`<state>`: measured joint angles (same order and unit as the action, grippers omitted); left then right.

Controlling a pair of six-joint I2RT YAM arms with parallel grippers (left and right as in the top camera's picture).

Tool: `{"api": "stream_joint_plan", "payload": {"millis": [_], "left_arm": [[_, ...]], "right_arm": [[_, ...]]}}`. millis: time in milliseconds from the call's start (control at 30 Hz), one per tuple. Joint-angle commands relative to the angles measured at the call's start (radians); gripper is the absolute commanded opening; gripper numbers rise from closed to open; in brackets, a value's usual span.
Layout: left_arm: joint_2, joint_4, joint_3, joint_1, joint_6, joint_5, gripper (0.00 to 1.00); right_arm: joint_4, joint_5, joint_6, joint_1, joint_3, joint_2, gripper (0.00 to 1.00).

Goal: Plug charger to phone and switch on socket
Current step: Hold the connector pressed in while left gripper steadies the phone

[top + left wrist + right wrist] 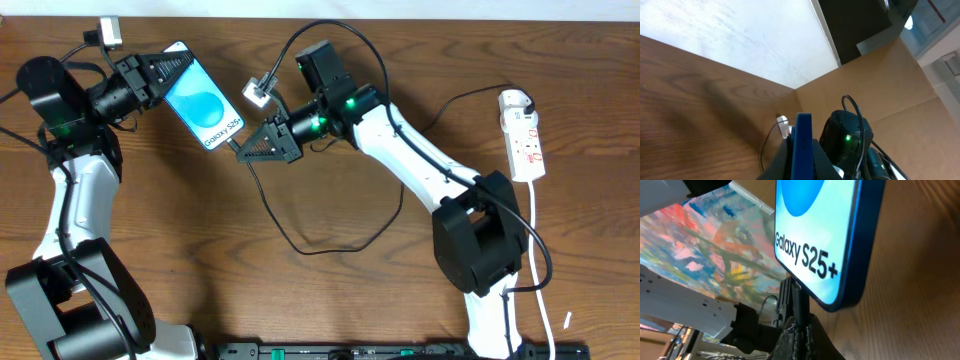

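The phone (207, 105), blue screen up and reading "Galaxy S25+", is held off the table at its far end, with my left gripper (172, 72) shut on it. In the left wrist view the phone's blue edge (802, 142) stands between the left gripper's (801, 152) jaws. My right gripper (246, 150) is shut on the charger's plug (800, 305), whose tip meets the phone's (825, 235) lower edge; I cannot tell how deep it sits. The charger's black cable (310, 248) loops across the table. The white socket (525, 135) lies at the far right, away from both grippers.
The socket's white cord (540, 260) runs down the right side toward the table's front edge. The right arm's black base (480, 240) stands between the cable loop and the socket. A cardboard wall (880, 85) rises at the table's right end.
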<state>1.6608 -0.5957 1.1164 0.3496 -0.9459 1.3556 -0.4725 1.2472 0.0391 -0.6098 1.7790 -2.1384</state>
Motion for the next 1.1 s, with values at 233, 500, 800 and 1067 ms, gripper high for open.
{"api": "stream_joint_plan", "payload": {"millis": [233, 500, 800, 1067], "left_arm": [[0.001, -0.004, 0.002, -0.028, 0.010, 0.077, 0.08], [0.001, -0.004, 0.002, -0.028, 0.010, 0.074, 0.08], [0.001, -0.004, 0.002, -0.028, 0.014, 0.074, 0.07], [0.001, -0.004, 0.002, -0.029, 0.022, 0.078, 0.08]], "right_arm": [[0.031, 0.011, 0.036, -0.011, 0.009, -0.002, 0.01], [0.107, 0.011, 0.096, -0.011, 0.009, -0.002, 0.01], [0.131, 0.010, 0.118, -0.011, 0.009, -0.002, 0.01], [0.167, -0.008, 0.148, -0.011, 0.009, -0.002, 0.01]]}}
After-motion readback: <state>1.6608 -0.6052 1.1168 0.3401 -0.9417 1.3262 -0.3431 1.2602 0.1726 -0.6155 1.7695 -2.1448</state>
